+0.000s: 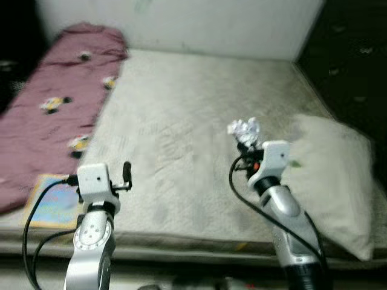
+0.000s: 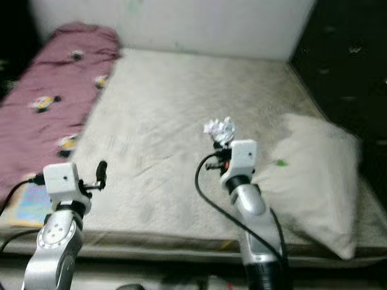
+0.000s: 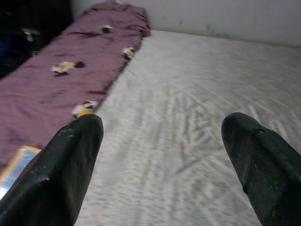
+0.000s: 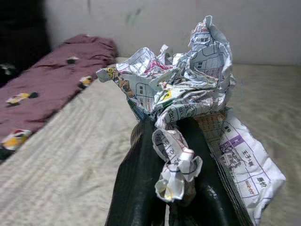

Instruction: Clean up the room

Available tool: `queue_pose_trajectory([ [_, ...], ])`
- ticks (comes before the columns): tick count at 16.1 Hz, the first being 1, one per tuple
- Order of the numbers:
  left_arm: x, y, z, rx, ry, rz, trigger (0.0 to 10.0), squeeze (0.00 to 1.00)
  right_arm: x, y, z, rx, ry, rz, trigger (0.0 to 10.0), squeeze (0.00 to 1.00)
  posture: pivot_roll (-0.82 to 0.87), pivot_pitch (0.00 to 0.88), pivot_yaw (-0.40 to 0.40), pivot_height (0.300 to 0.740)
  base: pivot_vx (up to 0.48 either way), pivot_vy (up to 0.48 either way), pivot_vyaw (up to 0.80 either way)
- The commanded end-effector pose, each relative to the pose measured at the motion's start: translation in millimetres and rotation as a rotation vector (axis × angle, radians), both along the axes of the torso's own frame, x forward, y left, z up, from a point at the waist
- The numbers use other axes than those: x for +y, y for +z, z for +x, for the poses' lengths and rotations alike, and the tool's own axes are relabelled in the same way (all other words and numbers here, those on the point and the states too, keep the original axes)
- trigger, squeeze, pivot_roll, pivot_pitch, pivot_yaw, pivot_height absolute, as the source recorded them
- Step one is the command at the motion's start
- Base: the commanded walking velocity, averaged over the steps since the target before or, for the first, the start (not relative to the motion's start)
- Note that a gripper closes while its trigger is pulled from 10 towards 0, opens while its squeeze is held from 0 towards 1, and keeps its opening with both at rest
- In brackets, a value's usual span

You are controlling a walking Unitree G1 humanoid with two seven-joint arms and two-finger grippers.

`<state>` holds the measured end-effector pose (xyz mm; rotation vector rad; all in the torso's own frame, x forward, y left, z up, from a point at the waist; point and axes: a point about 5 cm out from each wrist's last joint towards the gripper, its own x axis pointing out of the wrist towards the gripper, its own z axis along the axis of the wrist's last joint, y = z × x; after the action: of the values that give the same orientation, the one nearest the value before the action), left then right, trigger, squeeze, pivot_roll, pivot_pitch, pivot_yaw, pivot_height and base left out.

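A crumpled wad of printed paper is pinched in my right gripper, held above the middle of the beige mattress. In the right wrist view the crumpled paper bulges out over both black fingers, which are shut on it. My left gripper hovers open over the mattress's front left part, nothing between its fingers. From the head views, one left finger sticks up beside the left wrist.
A maroon blanket with small cartoon prints lies along the mattress's left side. A colourful flat book rests at the front left corner. A pale pillow sits at the right. A white wall stands behind.
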<state>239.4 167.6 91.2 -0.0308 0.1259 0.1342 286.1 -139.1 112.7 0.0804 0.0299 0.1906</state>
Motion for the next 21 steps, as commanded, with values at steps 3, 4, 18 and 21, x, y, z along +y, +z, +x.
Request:
queue_pose_trajectory([
  [3, -7.0, 3.2, 2.6, -0.020, -0.034, -0.011, 10.0, 0.00, -7.6, -2.1, -1.1, 0.005, -0.026, -0.010, 10.0, 0.00, -0.02, 0.000, -0.001, 0.740, 0.000, 0.480, 0.00],
  [4, -7.1, 3.4, 2.9, -0.022, -0.036, -0.010, 10.0, 0.00, -7.5, -3.2, -1.7, 0.008, -0.026, -0.012, 10.0, 0.00, -0.01, 0.000, -0.001, 0.740, 0.000, 0.480, 0.00],
  [18, -8.8, 5.0, 2.6, -0.030, -0.049, -0.015, 10.0, 0.00, -7.3, -6.4, -2.5, 0.018, -0.033, -0.032, 10.0, 0.00, -0.02, 0.000, 0.001, 0.740, 0.000, 0.480, 0.00],
  [21, -9.0, 5.0, 2.5, -0.030, -0.053, -0.018, 10.0, 0.00, -6.3, -6.2, -2.6, 0.015, -0.028, -0.046, 10.0, 0.00, -0.02, 0.000, 0.000, 0.740, 0.000, 0.480, 0.00],
])
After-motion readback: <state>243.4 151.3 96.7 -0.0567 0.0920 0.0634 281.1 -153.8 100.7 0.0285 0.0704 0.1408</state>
